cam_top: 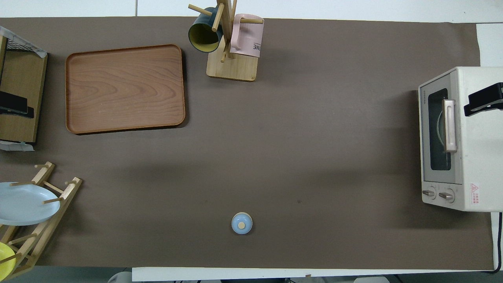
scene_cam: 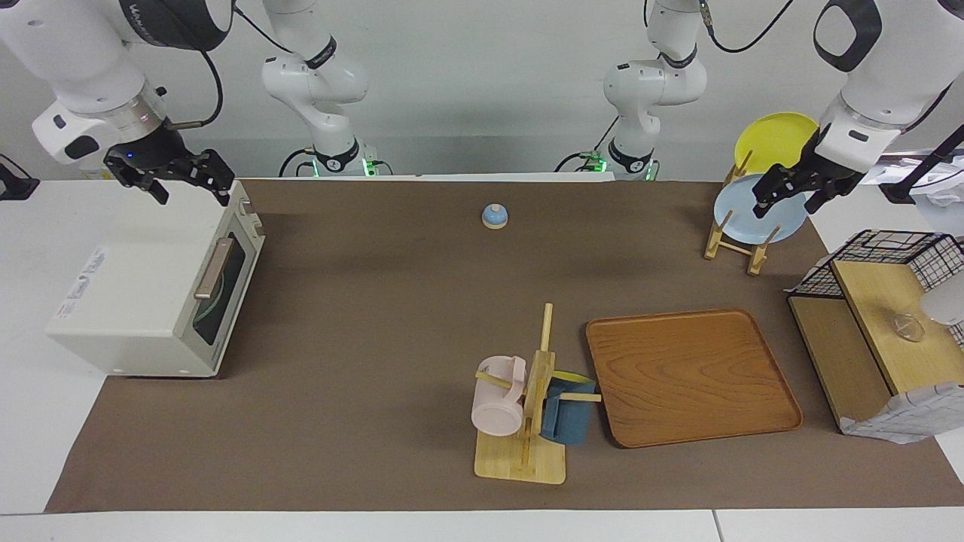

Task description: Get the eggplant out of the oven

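Oven [scene_cam: 162,301] with door closed sits under the released right end effector [scene_cam: 190,187]; eggplant is not visible. Released left end effector [scene_cam: 792,197] hovers over the wooden shelf.

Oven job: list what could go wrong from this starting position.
1. The oven door is shut, so the eggplant cannot be seen; its position inside is unknown.
2. The right tool hangs open over the oven's top; coming down to the tan handle, it might clip the casing.
3. Pulling the handle could drag the oven across the brown mat.
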